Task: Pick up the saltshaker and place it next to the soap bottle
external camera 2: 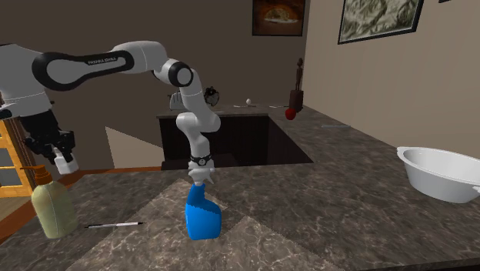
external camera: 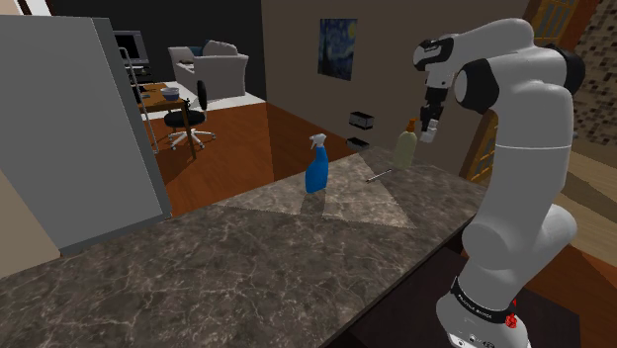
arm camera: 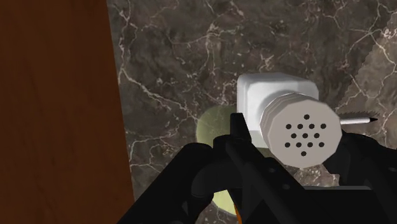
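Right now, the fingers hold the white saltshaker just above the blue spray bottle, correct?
Not quite. The fingers hold the white saltshaker beside the top of the olive-green soap bottle, not the blue spray bottle, which stands apart farther along the counter. The wrist view shows it.

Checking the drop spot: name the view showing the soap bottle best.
Second exterior view: the olive soap bottle stands whole, close. Shoulder view shows it small beside the gripper; wrist view, partly hidden.
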Robot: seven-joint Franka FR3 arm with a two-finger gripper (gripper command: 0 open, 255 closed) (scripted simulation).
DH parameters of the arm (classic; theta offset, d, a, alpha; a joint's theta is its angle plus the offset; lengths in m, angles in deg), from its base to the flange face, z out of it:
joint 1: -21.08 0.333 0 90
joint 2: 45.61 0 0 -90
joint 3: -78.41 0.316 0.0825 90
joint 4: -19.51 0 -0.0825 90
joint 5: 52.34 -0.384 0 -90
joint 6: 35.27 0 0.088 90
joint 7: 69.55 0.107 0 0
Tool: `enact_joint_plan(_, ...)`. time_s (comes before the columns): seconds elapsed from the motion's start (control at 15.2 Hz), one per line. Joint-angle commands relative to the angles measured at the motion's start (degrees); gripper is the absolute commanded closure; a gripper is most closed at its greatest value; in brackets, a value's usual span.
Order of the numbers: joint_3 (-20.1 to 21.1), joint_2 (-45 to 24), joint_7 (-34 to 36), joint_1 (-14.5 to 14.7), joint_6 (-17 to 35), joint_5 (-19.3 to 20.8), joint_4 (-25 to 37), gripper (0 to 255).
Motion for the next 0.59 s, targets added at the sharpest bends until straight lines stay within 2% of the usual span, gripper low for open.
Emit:
enact_joint_plan(0.0,0.1,-0.1,0.0,0.1,1.5,-0.1,-1.4,255)
enact_joint_plan(0.53,0.4,-0.7,-0.5,0.5,7.4,-0.5,-6.9,255)
